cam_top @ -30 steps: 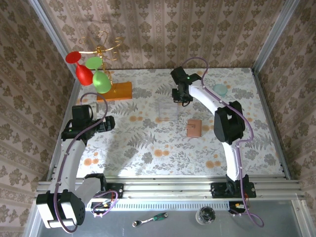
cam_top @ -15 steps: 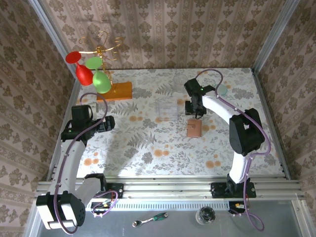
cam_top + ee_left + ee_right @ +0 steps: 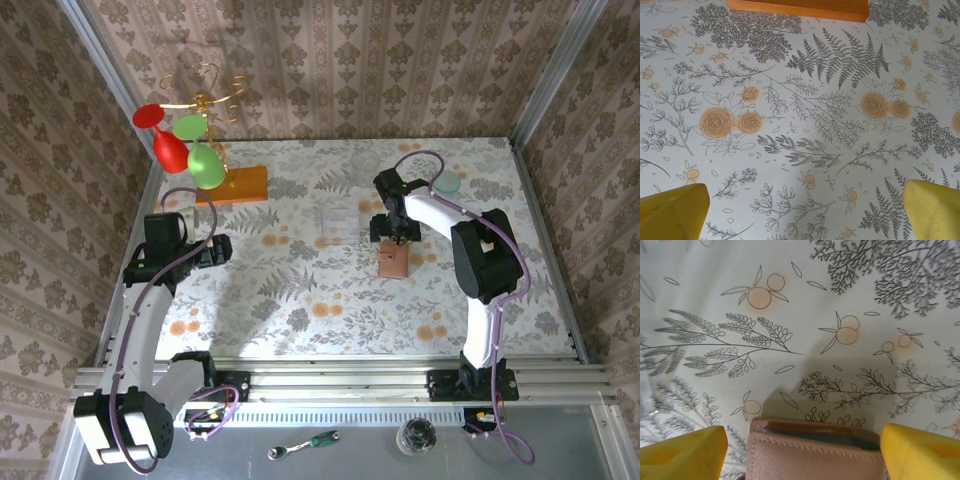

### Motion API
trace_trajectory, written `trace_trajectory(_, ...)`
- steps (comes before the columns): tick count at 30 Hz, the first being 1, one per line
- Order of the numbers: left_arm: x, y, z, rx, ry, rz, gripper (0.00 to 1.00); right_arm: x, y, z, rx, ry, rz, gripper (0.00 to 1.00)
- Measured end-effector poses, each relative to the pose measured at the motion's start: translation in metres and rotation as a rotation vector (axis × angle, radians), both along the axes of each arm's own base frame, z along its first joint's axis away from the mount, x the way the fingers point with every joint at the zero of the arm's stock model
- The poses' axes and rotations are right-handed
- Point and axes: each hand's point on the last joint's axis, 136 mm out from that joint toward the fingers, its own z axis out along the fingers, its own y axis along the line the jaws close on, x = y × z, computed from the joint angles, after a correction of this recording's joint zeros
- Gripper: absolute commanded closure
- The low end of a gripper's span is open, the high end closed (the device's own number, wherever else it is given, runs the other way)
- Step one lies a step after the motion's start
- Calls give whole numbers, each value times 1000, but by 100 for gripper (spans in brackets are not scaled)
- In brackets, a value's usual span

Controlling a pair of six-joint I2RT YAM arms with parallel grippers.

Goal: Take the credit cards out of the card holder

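The card holder (image 3: 393, 261) lies closed on the flowered table right of centre, a reddish-brown leather bifold. My right gripper (image 3: 389, 232) hovers at its far end, open. In the right wrist view the yellow fingers (image 3: 682, 452) stand on either side of the card holder (image 3: 815, 457) without touching it, and a grey-blue strip shows in the slot at its edge. The credit cards are hidden. My left gripper (image 3: 218, 248) hangs over bare table at the left, open, with nothing between its yellow fingertips (image 3: 672, 212).
A clear plastic box (image 3: 338, 225) sits just left of the holder. An orange wooden slab (image 3: 235, 185) lies at the back left, also the slab (image 3: 797, 7) at the top of the left wrist view. Red and green glasses (image 3: 185, 148) hang on a stand. A teal dish (image 3: 447, 181) sits back right.
My right arm has swung from the back of the table down to the card holder's far end, and its jaws have opened. The left arm has not moved.
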Motion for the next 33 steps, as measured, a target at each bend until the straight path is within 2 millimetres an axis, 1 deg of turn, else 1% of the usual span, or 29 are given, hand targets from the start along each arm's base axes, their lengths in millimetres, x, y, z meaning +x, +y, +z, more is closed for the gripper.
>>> trace_trajectory(3,0,1,0,0,0,3,0,-2,0,-8,-6,21,10,17)
trace_trajectory(6,0,1,0,-2,0,5,0,-2,-2,-9,-13,21,7,17)
trace_trajectory(8,0,1,0,-2,0,5,0,-2,-5,-10,-24,21,1,17)
trace_trajectory(11,0,1,0,-3,0,3,0,-7,-14,-17,-35,41,-16,17)
trace_trajectory(14,0,1,0,-8,0,5,0,-9,-24,-15,-33,39,-40,17)
trace_trajectory(18,0,2,0,-8,-1,4,0,-18,-40,-16,-48,49,-77,17)
trace_trajectory(23,0,0,0,-14,-1,0,0,-38,-53,-15,-61,69,-104,18)
trace_trajectory(27,0,-1,1,-18,-1,-4,0,-53,-59,-14,-64,84,-119,18)
trace_trajectory(33,0,-1,1,-19,-1,-5,0,-71,-64,-5,-54,72,-150,19)
